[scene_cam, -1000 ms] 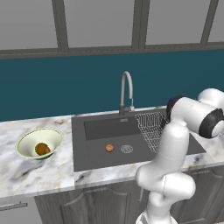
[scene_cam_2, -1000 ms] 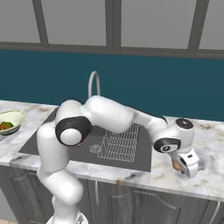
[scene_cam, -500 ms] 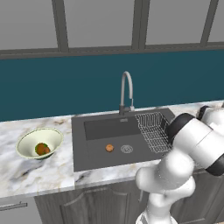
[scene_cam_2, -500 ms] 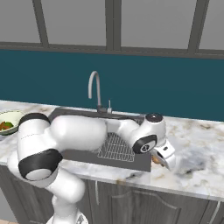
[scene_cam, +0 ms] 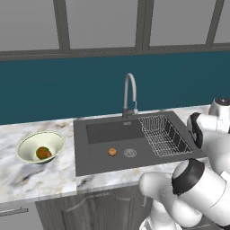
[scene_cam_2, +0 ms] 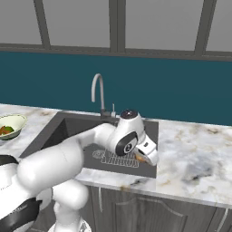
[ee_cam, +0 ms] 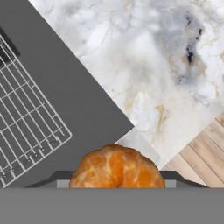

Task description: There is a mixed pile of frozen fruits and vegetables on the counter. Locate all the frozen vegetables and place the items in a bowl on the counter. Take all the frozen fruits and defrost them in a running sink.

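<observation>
Clearly the job now is carrying the second orange fruit over the counter [scene_cam_2: 195, 154] and into the sink [scene_cam: 103, 155], so the advice runs from the big surroundings down to the small cargo. That marble top spreads to both sides of the dark basin; on its far-left stretch sits the bowl [scene_cam: 32, 144], with a green and a brown-orange piece showing inside, so the vegetables look sorted. Within the basin the wire rack [scene_cam: 164, 134] takes up the right side, and one orange fruit [scene_cam: 112, 152] already lies left of the round drain [scene_cam: 130, 153]. Hanging above the sink's near right corner, the gripper [scene_cam_2: 146, 155] has its jaws clamped on the other orange piece [ee_cam: 117, 167], seen close up in the hand view. To do this well, I would swing it further left, past the rack, so the fruit lands on bare basin floor near the drain, lower it before letting go so it does not bounce, and keep the faucet [scene_cam: 129, 94] clear.
</observation>
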